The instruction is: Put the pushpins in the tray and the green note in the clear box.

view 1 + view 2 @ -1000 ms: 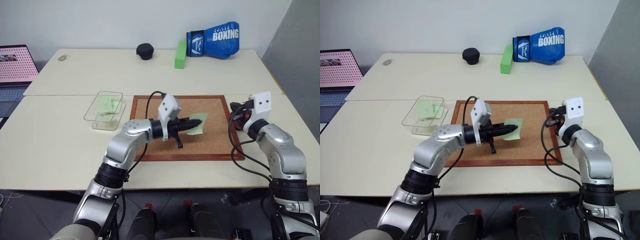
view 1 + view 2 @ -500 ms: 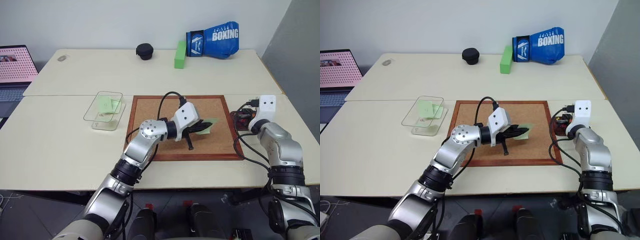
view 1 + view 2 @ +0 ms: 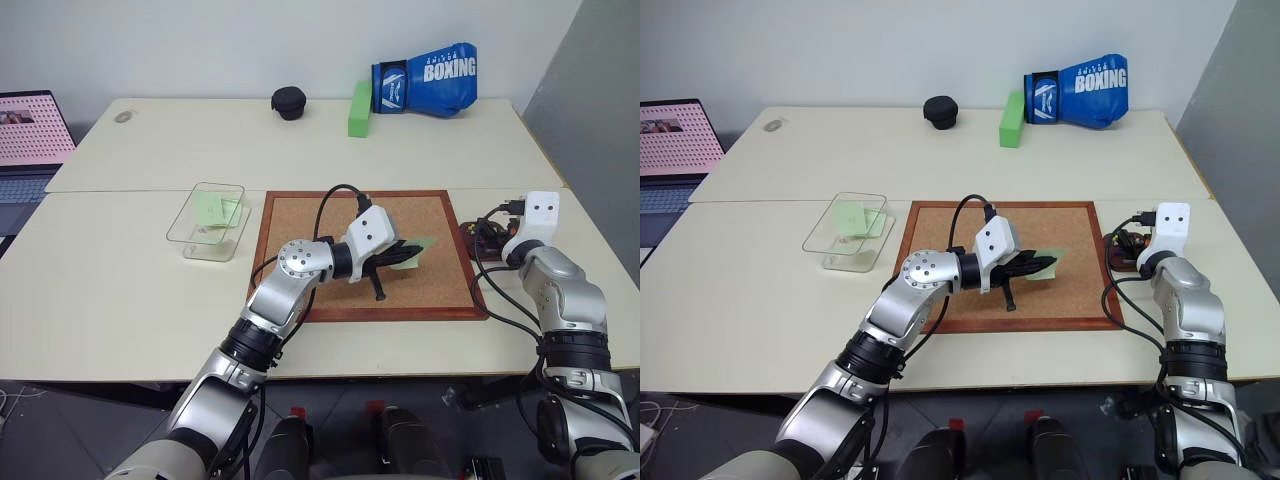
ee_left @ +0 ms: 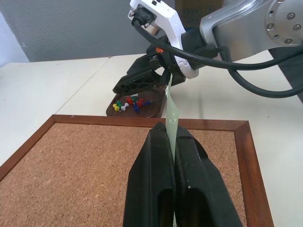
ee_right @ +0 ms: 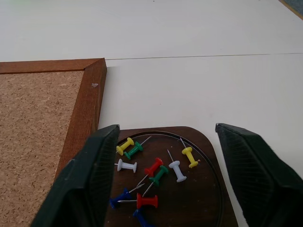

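Right gripper [image 5: 163,177] fingers spread wide, poised over tray [image 5: 208,189] holding pushpins [image 5: 156,172] beside corkboard [image 3: 430,285]. Left gripper [image 4: 171,137] clamped on green note [image 4: 171,111] above corkboard. Clear box [image 3: 190,230] contains green paper.

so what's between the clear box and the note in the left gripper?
Corkboard: its left frame edge and bare cork, seen in the left eye view between clear box and green note pinched by left gripper.

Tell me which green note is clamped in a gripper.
The green note above the corkboard, pinched by the shut left gripper; the other notes lie in the clear box.
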